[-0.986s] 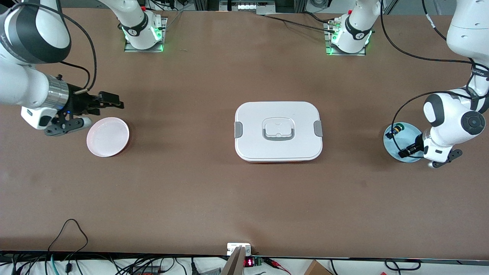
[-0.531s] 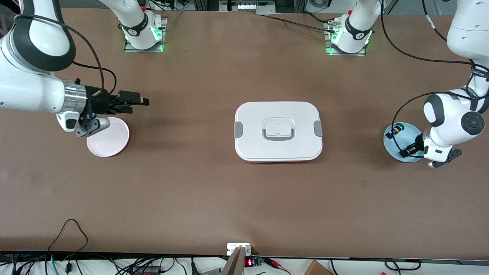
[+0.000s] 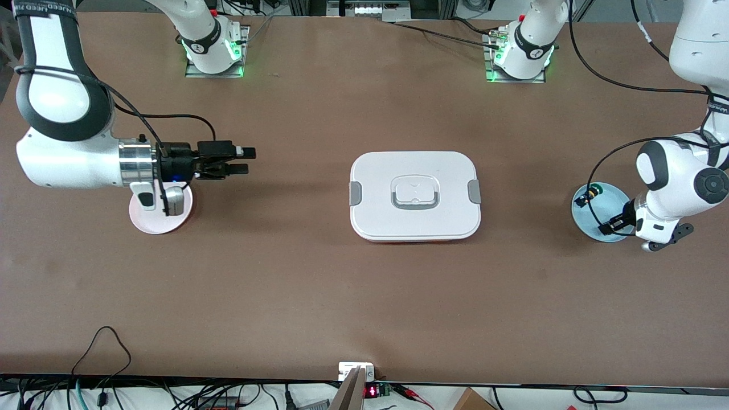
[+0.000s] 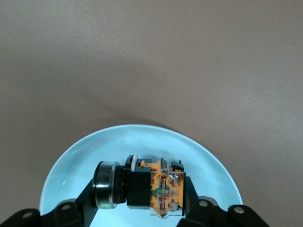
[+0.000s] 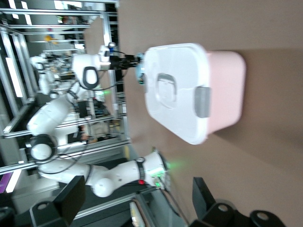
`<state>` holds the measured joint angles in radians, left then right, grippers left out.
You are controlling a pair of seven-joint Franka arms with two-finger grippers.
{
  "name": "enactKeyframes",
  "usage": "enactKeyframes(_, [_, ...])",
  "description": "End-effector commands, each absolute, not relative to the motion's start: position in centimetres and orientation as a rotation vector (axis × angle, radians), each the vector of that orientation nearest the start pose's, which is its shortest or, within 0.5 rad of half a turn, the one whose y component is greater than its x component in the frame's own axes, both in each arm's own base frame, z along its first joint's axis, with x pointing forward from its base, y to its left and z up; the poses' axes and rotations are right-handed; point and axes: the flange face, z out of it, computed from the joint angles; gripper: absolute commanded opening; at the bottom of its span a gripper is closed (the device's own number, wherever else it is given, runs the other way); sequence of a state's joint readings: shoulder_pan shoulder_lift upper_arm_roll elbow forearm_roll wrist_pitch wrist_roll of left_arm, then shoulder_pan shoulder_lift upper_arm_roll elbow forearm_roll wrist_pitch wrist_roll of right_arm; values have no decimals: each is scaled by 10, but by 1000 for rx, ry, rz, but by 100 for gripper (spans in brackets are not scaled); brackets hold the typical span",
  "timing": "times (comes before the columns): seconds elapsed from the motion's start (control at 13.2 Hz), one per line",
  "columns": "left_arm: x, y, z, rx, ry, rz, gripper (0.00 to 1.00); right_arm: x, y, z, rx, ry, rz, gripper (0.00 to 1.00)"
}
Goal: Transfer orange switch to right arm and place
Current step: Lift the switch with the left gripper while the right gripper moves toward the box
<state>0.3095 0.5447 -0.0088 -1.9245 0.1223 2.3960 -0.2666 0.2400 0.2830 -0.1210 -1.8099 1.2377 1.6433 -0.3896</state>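
The left gripper (image 4: 142, 208) clasps the orange switch (image 4: 142, 189) over the blue plate (image 3: 592, 219) near the left arm's table edge; the right gripper (image 3: 242, 160), fingers spread, hovers beside the pink plate (image 3: 145, 222)

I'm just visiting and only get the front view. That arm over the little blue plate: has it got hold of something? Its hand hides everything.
Observer: Yes. The left wrist view shows the left gripper with its jaws shut on the orange switch, which lies sideways over the blue plate.
Operator: Is the white box white all over?
Observer: No. The right wrist view shows a pink body under its lid.
Operator: And the other arm?
Observer: The right gripper is over the table between the pink plate and the box. Its wrist view shows open jaws with nothing between them, pointing at the box.
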Motion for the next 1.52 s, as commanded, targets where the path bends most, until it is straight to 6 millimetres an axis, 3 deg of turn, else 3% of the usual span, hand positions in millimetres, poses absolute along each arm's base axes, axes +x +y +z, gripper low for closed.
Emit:
enactKeyframes(0.0, [596,183,238,-2989,-601,218,35,593,208,408,-1782,-53,252,100])
enactKeyframes(0.08, [595,179,252,-3002,-574,256,30,595,219,403,-1731,-23,256,100])
enactKeyframes(0.15, [597,162,267,-3023,-524,298,27,595,235,398,-1674,1,263,100])
enactKeyframes(0.23, [603,140,286,-3048,-500,374,26,595,248,393,-1623,13,255,100])
enactKeyframes(0.45, [617,107,344,-3154,-538,636,23,588,291,388,-1516,49,226,100])
enactKeyframes(0.76, [626,43,368,-3261,-309,668,26,575,351,392,-1502,108,138,100])
enactKeyframes(0.91, [624,16,386,-3360,-208,675,27,557,394,392,-1443,168,133,100])
enactKeyframes(1.06, [625,-13,407,-3571,-7,638,24,544,423,385,-1427,206,108,100])
enactKeyframes(1.21, [628,-28,418,-3774,246,543,23,544,434,377,-1424,202,89,100])
enactKeyframes(1.36, [631,-41,419,-3925,780,285,19,539,442,371,-1432,213,84,100])
enactKeyframes(1.44, [631,-49,421,-3951,956,164,18,538,444,369,-1442,207,71,100])
